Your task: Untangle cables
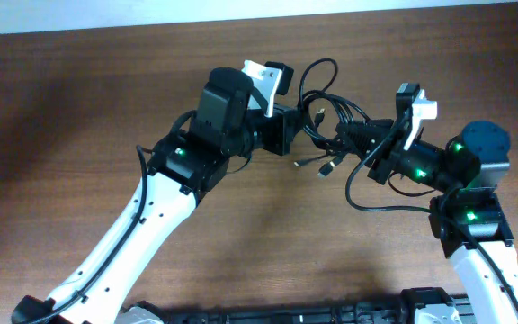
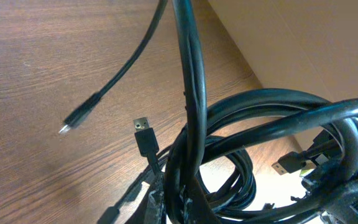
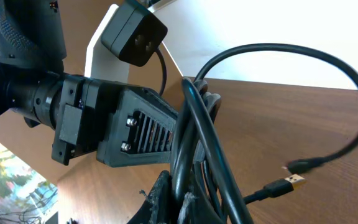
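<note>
Black cables (image 2: 194, 124) crowd the left wrist view, thin glossy cords looped thickly over one another. A flat plug (image 2: 143, 132) and a slimmer plug (image 2: 74, 119) stick out over the wooden table (image 1: 70, 117). In the overhead view the tangle sits in the upper middle of the frame, close to the table's far edge and strung between both arms. From the left, the left gripper (image 1: 297, 133) is clamped on the strands, and from the right, the right gripper (image 1: 360, 142) pinches them tightly. Broad wood stretches across the left and lower middle of the frame.
</note>
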{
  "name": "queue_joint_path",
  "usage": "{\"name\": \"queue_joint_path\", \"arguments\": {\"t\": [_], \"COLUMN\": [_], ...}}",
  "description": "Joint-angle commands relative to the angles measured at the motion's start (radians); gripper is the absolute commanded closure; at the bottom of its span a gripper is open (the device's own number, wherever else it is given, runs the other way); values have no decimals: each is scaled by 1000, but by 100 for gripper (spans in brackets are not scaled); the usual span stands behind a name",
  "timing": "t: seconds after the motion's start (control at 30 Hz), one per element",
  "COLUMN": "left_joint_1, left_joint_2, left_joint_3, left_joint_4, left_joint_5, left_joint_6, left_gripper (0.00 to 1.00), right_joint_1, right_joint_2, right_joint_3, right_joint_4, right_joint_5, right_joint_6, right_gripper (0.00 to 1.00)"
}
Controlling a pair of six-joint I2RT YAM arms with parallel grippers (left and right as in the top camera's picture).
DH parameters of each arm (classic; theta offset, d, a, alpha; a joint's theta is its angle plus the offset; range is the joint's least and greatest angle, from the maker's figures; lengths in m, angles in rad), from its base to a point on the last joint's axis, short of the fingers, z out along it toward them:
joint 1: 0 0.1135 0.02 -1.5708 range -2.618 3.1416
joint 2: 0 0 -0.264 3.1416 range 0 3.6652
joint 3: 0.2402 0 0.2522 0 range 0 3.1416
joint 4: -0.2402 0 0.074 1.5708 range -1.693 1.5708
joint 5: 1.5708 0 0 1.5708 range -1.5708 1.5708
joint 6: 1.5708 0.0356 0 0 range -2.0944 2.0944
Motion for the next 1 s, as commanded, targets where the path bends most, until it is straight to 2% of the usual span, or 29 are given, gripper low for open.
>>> {"name": "queue_joint_path", "arguments": {"t": [0.0, 0.07, 0.1, 0.17, 0.2, 0.23, 0.27, 0.37, 0.53, 0.63, 0.67, 0.73, 0.87, 0.97], "left_joint_1": [7, 7, 7, 7, 8, 10, 10, 10, 10, 10, 10, 7, 0, 0], "left_joint_2": [-17, -17, -17, -17, -17, -17, -17, -17, -17, -17, -17, -17, -17, -17], "left_joint_3": [18, 18, 18, 18, 18, 18, 18, 18, 18, 18, 18, 18, 18, 18], "left_joint_4": [8, 8, 8, 8, 7, 7, 6, 3, 3, 3, 3, 3, 5, 39], "left_joint_5": [-11, -11, -11, -17, -21, -40, -60, -140, -282, -327, -329, -325, -298, -241], "left_joint_6": [-9, -9, -9, -26, -44, -81, -113, -227, -415, -603, -738, -874, -1015, -1030], "left_gripper": [100, 100, 100, 100, 100, 100, 100, 100, 100, 100, 100, 100, 100, 100], "right_joint_1": [0, 0, 0, 0, 0, 0, 0, 0, 0, 0, 0, 0, 0, 0], "right_joint_2": [-4, -4, -4, -4, -4, -4, -4, -4, -4, -4, -4, -4, -4, 9], "right_joint_3": [5, 5, 5, 5, 5, 5, 5, 5, 5, 5, 5, 5, 5, 5], "right_joint_4": [3, 2, 2, -4, -19, -37, -66, -145, -205, -209, -209, -209, -208, -208], "right_joint_5": [-42, -42, -35, -17, 10, 35, 73, 148, 112, 25, 4, 4, 29, 29], "right_joint_6": [-6, -6, -7, -11, -11, -11, -11, -10, -10, -10, -10, -10, -10, -10], "right_gripper": [96, 96, 92, 41, 25, 13, 8, 3, 2, 2, 2, 2, 2, 2]}}
